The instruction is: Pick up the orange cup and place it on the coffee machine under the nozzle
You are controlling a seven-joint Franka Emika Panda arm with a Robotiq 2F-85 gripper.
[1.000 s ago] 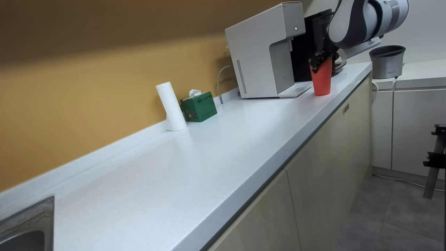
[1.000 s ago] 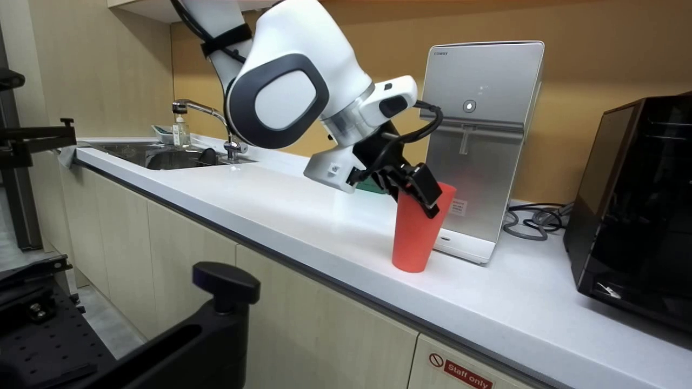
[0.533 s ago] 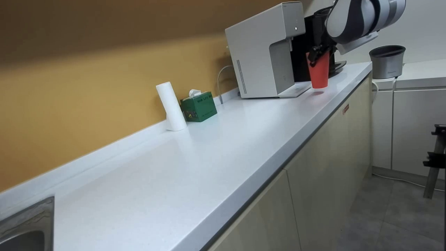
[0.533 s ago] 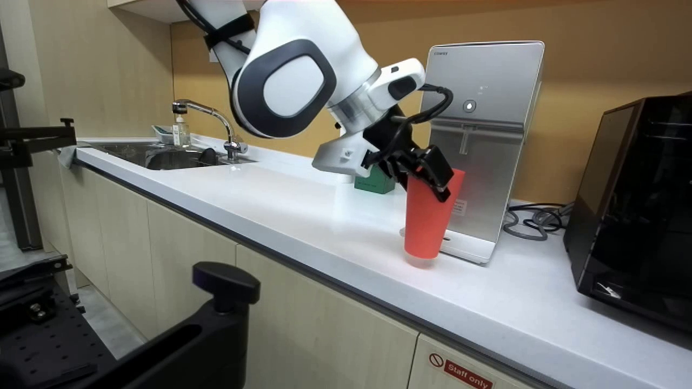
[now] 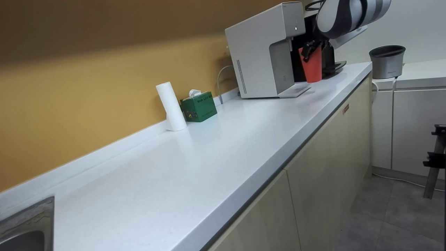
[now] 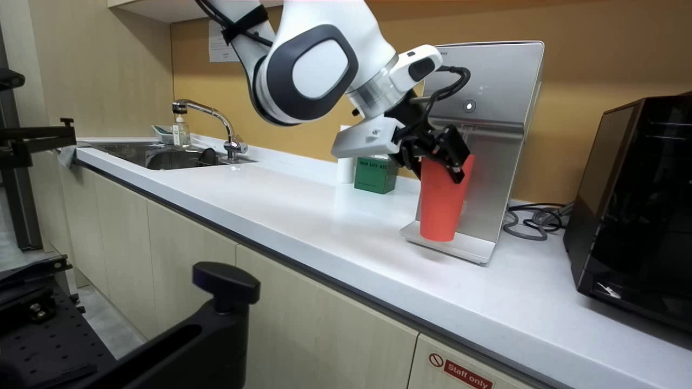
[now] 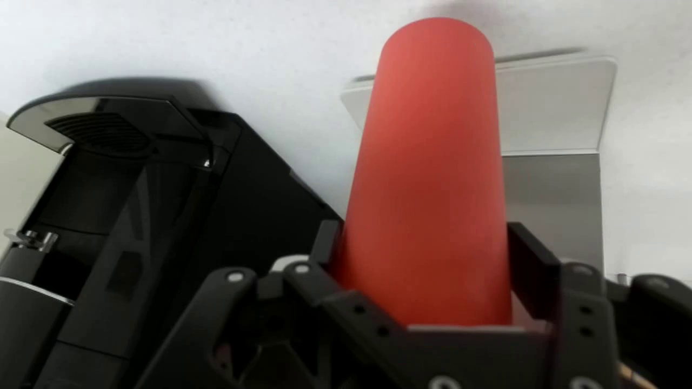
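Note:
The orange cup point(image 5: 314, 68) is a red-orange tapered tumbler, nearly upright, rim up. My gripper point(image 6: 439, 172) is shut on it near the rim; in the wrist view the fingers point(image 7: 424, 241) press both sides of the cup point(image 7: 432, 151). The coffee machine point(image 5: 258, 62) is the tall silver-white box with a nozzle point(image 5: 291, 43) and a low tray point(image 5: 296, 90). The cup hangs above the counter by the tray's front; in an exterior view it overlaps the tray point(image 6: 476, 247). The wrist view shows the tray point(image 7: 557, 102) behind the cup. The gripper partly hides the machine point(image 6: 503, 162).
A black appliance point(image 6: 638, 205) stands beside the machine, and also shows in the wrist view point(image 7: 259, 178). A green tissue box point(image 5: 200, 107) and a white paper roll point(image 5: 172, 108) stand by the wall. Cables point(image 6: 532, 224) lie behind. A grey metal pot point(image 5: 387, 66) is further back.
The cup was on the counter one second ago. My gripper has lifted it and carried it toward the machine, so it now overlaps the tray in an exterior view.

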